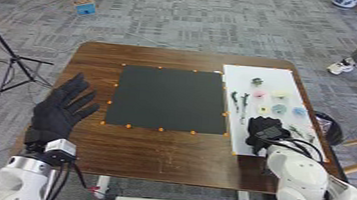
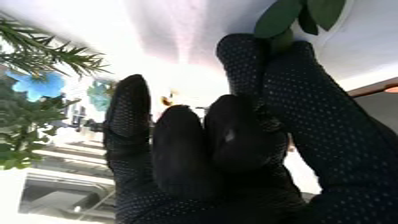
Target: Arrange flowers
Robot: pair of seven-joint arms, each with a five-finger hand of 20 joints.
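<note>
With twelve o'clock at the far edge of the brown wooden table (image 1: 163, 159), my right hand (image 1: 265, 129), in its black fabric glove, is between three and four. It is over the long white sheet (image 1: 257, 72), around seven on that sheet's own dial. In the right wrist view two gloved tips of mine are closed together on a sprig of smooth, broad, dark green leaves (image 2: 279, 17); whether the leaves touch the sheet, I cannot tell.

My left hand (image 1: 57, 111), gloved the same, is at nine o'clock by the table's edge, its fingers straight and spread, with nothing in them.

Slightly toward ten from the table's middle lies the square black mat (image 1: 166, 100), with small orange tabs (image 1: 160, 67) around its edges.

On the white sheet's dial, a dark green leafy sprig (image 1: 257, 81) is at eleven, and a pink flower (image 1: 259, 93) sits just nearer the middle. A pale yellow flower (image 1: 279, 94) is at twelve, a blue flower (image 1: 279, 109) near the centre, a small yellow flower (image 1: 263, 110) just beside it toward nine, and a pale blue flower (image 1: 299, 111) at three. Two long, slim green stems (image 1: 244, 103) lie side by side at nine, and a fine-leaved green sprig (image 1: 295, 131) is at five.
</note>
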